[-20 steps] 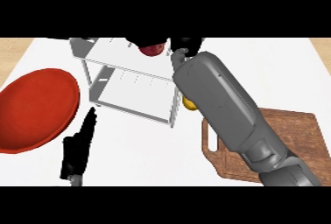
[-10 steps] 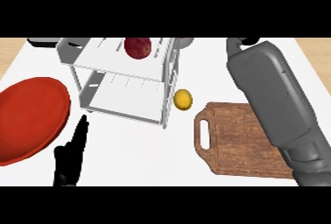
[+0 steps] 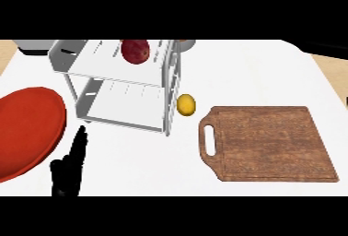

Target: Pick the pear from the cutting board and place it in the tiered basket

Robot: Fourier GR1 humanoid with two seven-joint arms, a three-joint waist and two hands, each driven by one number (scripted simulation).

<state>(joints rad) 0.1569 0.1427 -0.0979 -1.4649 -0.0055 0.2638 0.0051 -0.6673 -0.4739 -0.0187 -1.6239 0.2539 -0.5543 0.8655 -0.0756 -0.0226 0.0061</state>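
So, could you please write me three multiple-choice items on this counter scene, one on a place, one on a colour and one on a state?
1. Where does the pear lie?
A. on the cutting board
B. on the top tier of the tiered basket
C. on the red plate

2. What colour is the small fruit beside the basket?
A. yellow
B. green
C. purple

3. How is the left hand?
A. curled round the pear
B. pressing on the board
C. open, holding nothing

Answers:
1 B: it sits on the upper shelf of the tiered basket.
2 A: it is yellow, lying on the counter.
3 C: its fingers are straight, at the lower left.
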